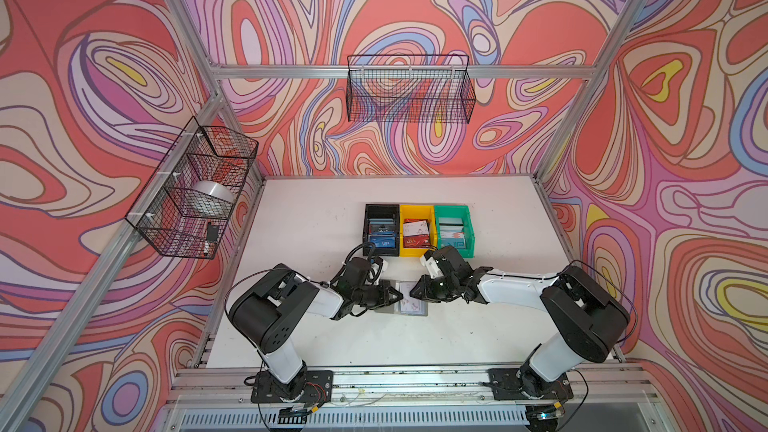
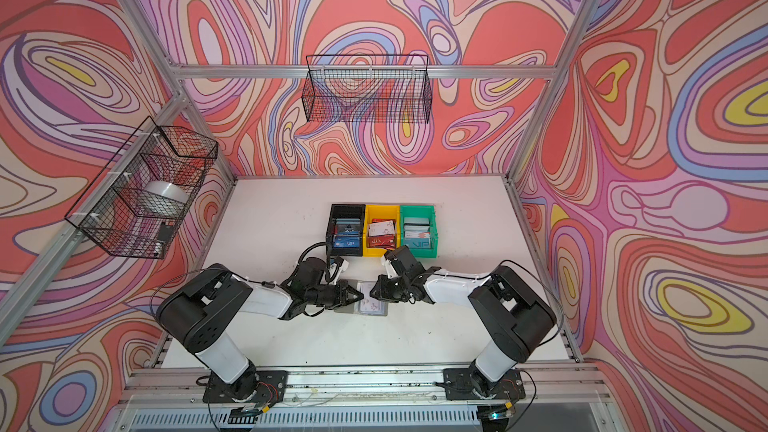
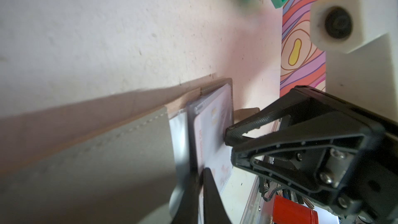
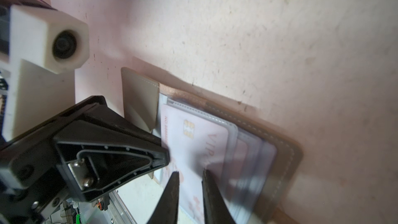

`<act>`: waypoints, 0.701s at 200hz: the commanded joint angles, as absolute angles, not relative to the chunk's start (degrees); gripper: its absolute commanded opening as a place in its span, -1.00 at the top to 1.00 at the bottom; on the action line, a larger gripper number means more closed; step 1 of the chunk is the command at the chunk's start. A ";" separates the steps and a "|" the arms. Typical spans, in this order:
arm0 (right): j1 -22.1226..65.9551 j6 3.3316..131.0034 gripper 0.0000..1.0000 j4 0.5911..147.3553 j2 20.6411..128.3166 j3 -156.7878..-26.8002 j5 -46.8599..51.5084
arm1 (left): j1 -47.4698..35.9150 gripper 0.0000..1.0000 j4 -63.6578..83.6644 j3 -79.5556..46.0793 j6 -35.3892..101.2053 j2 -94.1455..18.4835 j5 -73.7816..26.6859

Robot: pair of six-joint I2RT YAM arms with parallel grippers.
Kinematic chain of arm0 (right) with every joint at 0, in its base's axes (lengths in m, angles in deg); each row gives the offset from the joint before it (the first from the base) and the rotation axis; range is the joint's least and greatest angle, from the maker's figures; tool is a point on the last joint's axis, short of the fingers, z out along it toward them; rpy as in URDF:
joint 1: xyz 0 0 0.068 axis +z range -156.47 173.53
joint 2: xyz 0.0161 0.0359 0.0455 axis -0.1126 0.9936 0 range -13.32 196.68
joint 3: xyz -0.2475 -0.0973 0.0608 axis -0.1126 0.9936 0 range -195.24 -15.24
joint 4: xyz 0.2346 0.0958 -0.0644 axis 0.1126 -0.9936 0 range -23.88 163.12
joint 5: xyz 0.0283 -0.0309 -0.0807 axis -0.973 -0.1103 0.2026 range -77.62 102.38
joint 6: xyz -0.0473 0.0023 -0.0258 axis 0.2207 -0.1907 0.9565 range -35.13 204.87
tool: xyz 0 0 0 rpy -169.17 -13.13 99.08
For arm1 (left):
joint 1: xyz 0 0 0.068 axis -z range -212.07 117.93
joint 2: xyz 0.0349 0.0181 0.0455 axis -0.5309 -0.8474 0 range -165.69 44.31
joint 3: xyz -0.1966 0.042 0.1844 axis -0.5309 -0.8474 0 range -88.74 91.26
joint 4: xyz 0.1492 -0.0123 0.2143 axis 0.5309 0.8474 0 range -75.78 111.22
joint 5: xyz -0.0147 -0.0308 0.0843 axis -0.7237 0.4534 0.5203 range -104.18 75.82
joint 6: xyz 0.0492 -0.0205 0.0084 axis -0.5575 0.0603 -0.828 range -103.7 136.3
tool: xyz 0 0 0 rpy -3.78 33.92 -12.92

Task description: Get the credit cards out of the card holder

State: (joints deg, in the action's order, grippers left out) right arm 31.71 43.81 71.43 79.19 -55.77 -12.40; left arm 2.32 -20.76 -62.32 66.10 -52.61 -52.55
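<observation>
The left gripper (image 1: 400, 296) reaches in from the 9 o'clock side of the card holder (image 4: 286, 147), its jaws drawn nearly together and its tips down at the inner edge of the clear sleeves (image 4: 254, 145), close to the spine. The left wrist view shows a thin pale strip between its fingers (image 3: 212, 190), perhaps a sleeve edge, though I cannot tell whether it is truly pinched. I judge that placement to be an anchor, pinning the grey wallet so it does not slide when a card is dragged. The holder lies open and flat on the white table (image 1: 374, 342), a little toward 6 o'clock from centre. The black bin (image 1: 366, 222), yellow bin (image 1: 411, 252) and green bin (image 1: 453, 206) stand in a row at its 12 o'clock, all holding cards. The credit cards (image 4: 200, 138) are in the holder: the top one, white with a gold chip and red print, sits inside its sleeve on the leaf toward 3 o'clock, with others fanned beneath. From 3 o'clock comes the right gripper (image 1: 412, 293), jaws partly apart and clasping nothing. Its tips are at or just above the top card's face, probably set to drag it out through the sleeve mouth. No card has visibly left the holder.
</observation>
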 commanded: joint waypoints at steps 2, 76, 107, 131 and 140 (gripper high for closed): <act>31.60 43.67 0.54 71.24 79.95 -55.08 -11.27 | 1.86 0.80 -20.92 -63.09 66.44 -51.92 -52.58; 31.59 43.54 0.54 70.73 79.98 -55.05 -11.18 | 1.64 0.75 -24.62 -64.09 68.13 -53.52 -53.16; 31.67 43.55 0.54 70.75 80.19 -55.09 -11.11 | 1.60 0.75 -24.54 -64.32 68.15 -53.33 -53.30; 31.63 43.47 0.54 70.89 80.33 -55.10 -11.18 | 1.51 0.72 -24.44 -64.68 68.16 -53.16 -53.18; 31.59 43.55 0.54 70.94 80.31 -55.07 -11.25 | 1.51 0.72 -24.36 -64.65 68.07 -53.20 -53.14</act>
